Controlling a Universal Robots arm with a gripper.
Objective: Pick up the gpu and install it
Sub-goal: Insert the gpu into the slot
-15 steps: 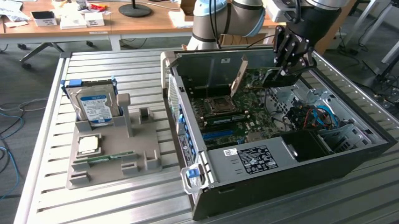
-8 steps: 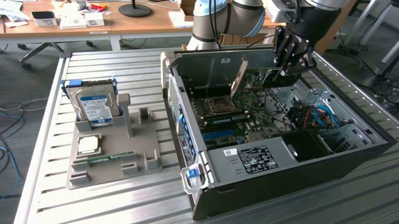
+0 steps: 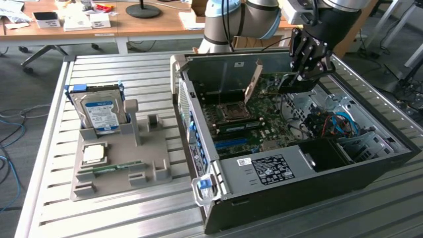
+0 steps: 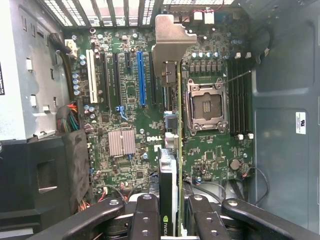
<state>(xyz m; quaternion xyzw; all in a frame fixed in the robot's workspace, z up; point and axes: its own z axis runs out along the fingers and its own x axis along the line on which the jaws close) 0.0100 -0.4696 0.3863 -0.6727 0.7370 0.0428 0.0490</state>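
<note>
Now, in the exterior view, the gripper (image 3: 305,74) hangs above the open computer case (image 3: 370,163). It holds the gpu (image 3: 294,84) above the green motherboard (image 3: 264,126).

In the wrist view, the gripper (image 4: 172,212) squeezes the gpu (image 4: 179,125) from both sides. The card stands on its edge between the blue slot (image 4: 141,75) and the square socket (image 4: 205,102). Its silver bracket (image 4: 169,45) is at the far end.

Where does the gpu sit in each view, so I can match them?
Exterior view: the gpu hangs above the open case, held by the gripper, bracket end towards the exterior view's left.
Wrist view: the gpu is edge-on in the gripper, over the motherboard.
Shared landmark: the CPU socket.
</note>
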